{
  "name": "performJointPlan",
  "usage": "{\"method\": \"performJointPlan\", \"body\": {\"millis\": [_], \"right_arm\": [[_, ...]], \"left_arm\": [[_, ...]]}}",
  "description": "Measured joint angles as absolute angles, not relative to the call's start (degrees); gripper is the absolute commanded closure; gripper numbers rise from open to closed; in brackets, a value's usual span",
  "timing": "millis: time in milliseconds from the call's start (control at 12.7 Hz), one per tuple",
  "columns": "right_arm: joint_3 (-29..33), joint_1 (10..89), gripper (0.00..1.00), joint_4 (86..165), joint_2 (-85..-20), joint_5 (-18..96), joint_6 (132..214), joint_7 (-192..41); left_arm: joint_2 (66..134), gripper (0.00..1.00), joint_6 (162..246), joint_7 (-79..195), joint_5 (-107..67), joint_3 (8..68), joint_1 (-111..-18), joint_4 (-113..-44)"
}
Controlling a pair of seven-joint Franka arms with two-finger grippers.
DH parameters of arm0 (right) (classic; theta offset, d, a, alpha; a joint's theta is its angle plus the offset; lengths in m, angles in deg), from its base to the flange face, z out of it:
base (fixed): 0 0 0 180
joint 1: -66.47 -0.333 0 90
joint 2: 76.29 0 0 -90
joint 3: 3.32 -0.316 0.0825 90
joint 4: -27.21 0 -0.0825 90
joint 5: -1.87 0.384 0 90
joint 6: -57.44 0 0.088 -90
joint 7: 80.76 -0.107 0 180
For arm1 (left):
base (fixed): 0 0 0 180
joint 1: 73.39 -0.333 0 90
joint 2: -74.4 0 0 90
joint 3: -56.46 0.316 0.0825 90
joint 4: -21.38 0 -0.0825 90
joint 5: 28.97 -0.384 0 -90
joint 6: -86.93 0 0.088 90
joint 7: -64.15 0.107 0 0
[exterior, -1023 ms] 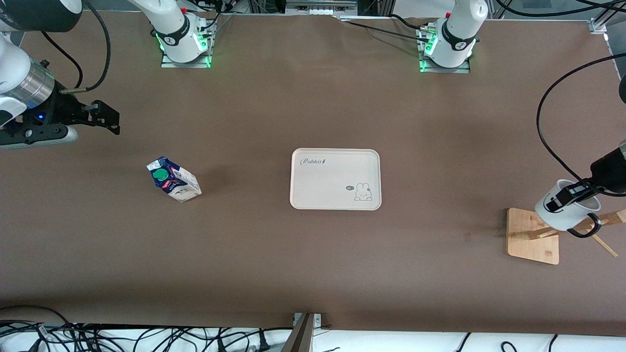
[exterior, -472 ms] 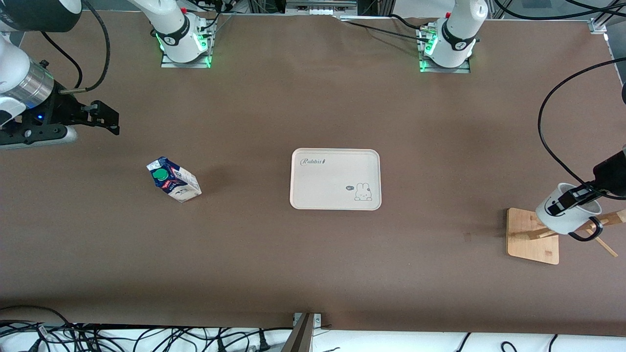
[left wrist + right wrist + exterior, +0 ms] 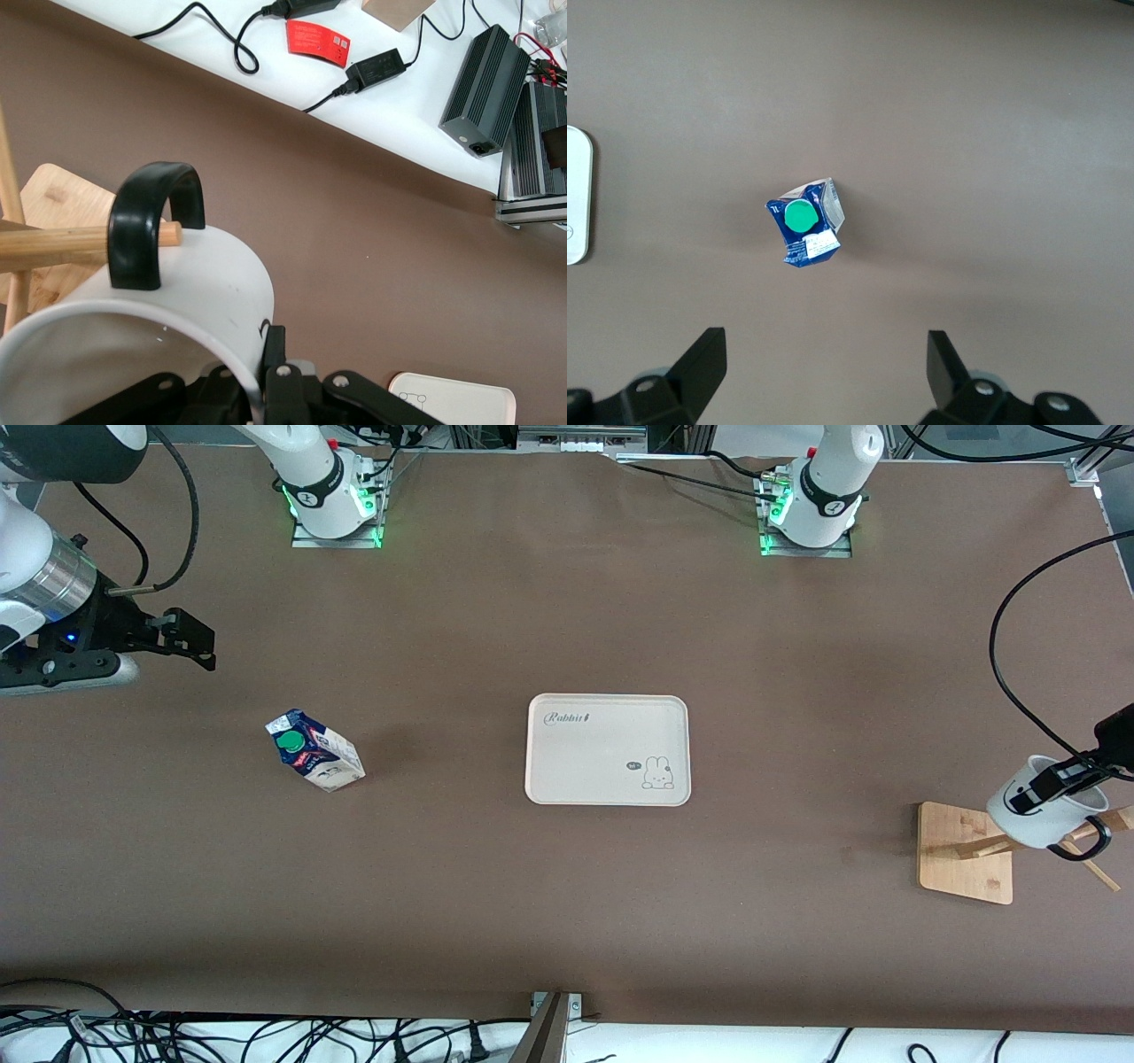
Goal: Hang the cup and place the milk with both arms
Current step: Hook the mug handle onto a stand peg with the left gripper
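The white cup point(image 3: 1044, 819) with its black handle point(image 3: 1083, 841) is tilted over the wooden rack point(image 3: 961, 855) at the left arm's end of the table. My left gripper point(image 3: 1056, 784) is shut on the cup's rim. In the left wrist view the handle point(image 3: 151, 212) loops around the tip of a wooden peg point(image 3: 53, 246), and one finger point(image 3: 275, 350) presses the cup point(image 3: 195, 292) from outside. The milk point(image 3: 314, 750) stands on the table toward the right arm's end. My right gripper point(image 3: 190, 642) is open and empty above the table, with the milk point(image 3: 804, 228) in its wrist view.
A cream tray point(image 3: 608, 749) with a rabbit drawing lies at the table's middle; its edge shows in the right wrist view point(image 3: 574, 195). Cables and power bricks point(image 3: 487, 88) lie off the table's edge beside the rack.
My left gripper has carried the cup toward the left arm's end of the table, along the rack's peg. The right arm has barely moved. The milk is unmoved.
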State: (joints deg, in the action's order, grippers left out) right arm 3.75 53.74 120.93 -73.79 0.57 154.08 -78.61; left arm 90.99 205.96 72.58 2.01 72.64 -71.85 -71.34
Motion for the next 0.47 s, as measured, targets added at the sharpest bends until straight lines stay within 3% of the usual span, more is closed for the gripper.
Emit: {"method": "performJointPlan", "body": {"millis": [472], "right_arm": [[3.76,53.76,0.00,120.92,-73.79,0.57,154.20,-78.62]], "left_arm": [[91.69,1.00,205.12,80.32,3.66,73.42,-72.84,-73.46]]}}
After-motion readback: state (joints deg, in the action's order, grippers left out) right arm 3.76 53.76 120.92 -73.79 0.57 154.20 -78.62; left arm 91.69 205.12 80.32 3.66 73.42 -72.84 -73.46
